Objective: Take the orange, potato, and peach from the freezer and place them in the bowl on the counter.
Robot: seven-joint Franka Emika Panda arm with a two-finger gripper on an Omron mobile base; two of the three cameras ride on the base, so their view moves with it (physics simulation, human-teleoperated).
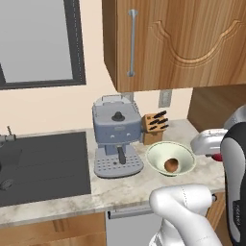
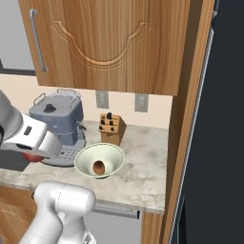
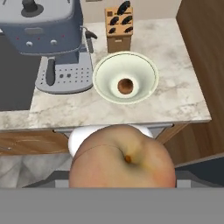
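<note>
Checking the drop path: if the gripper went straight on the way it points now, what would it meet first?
Likely the counter's front edge, short of the bowl; depth is unclear. The gripper holds the peach.

Peach cut off below by the hand view's bottom band, hiding the tool's fingertips behind it. In the left base view, only a red sliver of peach under the white hand, tool itself concealed; same in the right base view, sliver alone. Potato partly sunk behind the bowl wall. Freezer cut by the right edge. Knife block handles too small to count.
</note>
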